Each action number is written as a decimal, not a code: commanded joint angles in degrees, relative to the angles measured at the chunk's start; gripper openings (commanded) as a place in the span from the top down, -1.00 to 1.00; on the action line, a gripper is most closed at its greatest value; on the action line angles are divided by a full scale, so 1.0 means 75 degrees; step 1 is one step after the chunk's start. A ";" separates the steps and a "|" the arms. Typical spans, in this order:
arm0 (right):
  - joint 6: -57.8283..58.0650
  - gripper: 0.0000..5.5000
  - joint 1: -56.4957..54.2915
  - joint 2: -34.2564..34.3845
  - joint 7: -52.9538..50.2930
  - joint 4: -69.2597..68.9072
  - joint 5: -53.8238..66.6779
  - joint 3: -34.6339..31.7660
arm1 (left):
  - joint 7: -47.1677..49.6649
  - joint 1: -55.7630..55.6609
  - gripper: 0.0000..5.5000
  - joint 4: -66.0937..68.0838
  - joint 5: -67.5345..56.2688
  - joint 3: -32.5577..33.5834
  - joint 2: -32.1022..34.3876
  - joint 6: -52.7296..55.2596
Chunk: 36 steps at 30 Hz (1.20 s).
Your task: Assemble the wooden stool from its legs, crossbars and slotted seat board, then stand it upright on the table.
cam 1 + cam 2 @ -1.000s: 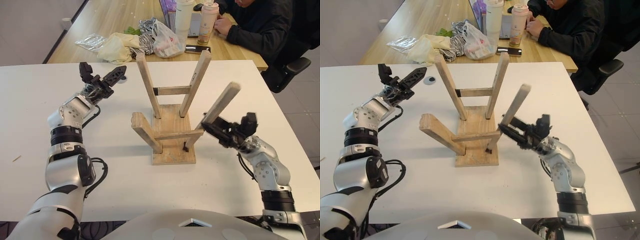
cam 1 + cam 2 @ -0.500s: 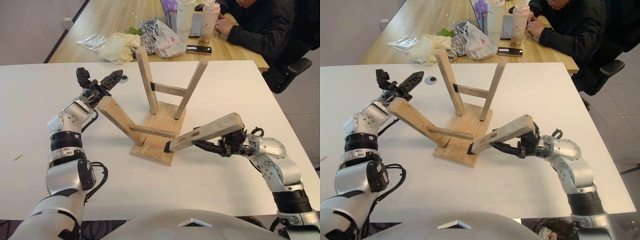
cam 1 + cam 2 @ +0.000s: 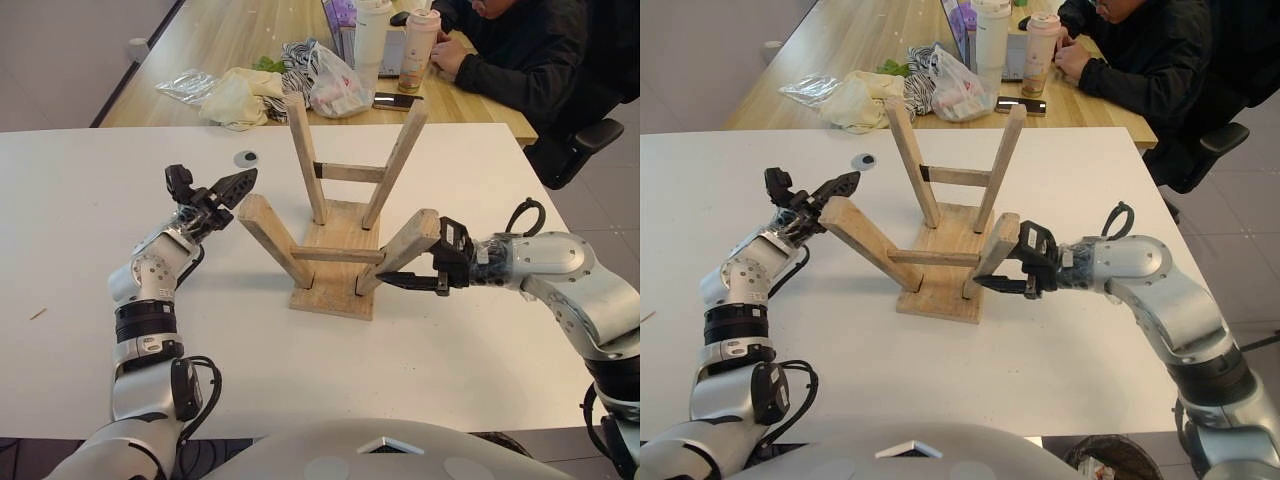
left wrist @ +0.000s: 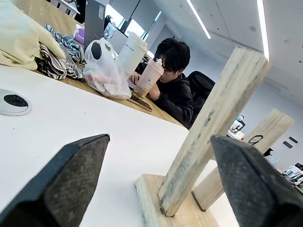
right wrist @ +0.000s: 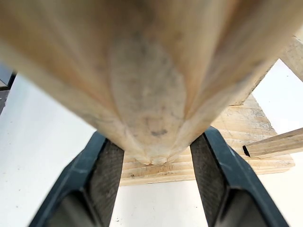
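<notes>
The stool sits upside down on its seat at the desk's centre, its near legs splayed outward. The right end effector, at the stool's 4 o'clock, pinches the right leg. The left end effector is spread at 10 o'clock, beside the left leg. Both legs likely need seating squarely and slowly; only then flip the stool.

Bright, even overhead light; soft shadows; close wood blurred.

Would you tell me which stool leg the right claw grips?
The near leg on the robot's right, slanting outward, held in the right claw; the other three are not gripped.
</notes>
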 commanded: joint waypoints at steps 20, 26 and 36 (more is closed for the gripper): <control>0.0951 0.27 0.0235 0.0426 -0.1356 0.1393 -0.0331 0.0350 | 0.2417 -0.0662 -0.43 -0.4464 0.8225 -0.7781 0.2259 -0.2264; 0.1172 0.27 -0.0371 0.0887 -0.1311 0.2015 -0.0327 0.0627 | 0.2670 0.0025 -0.43 -0.3493 0.9620 -0.8370 0.1890 -0.3557; 0.0401 0.27 -0.1797 0.0992 -0.0841 0.4052 -0.2258 0.2799 | 0.2413 0.0541 -0.43 -0.3512 0.9780 -0.7996 0.1267 -0.3733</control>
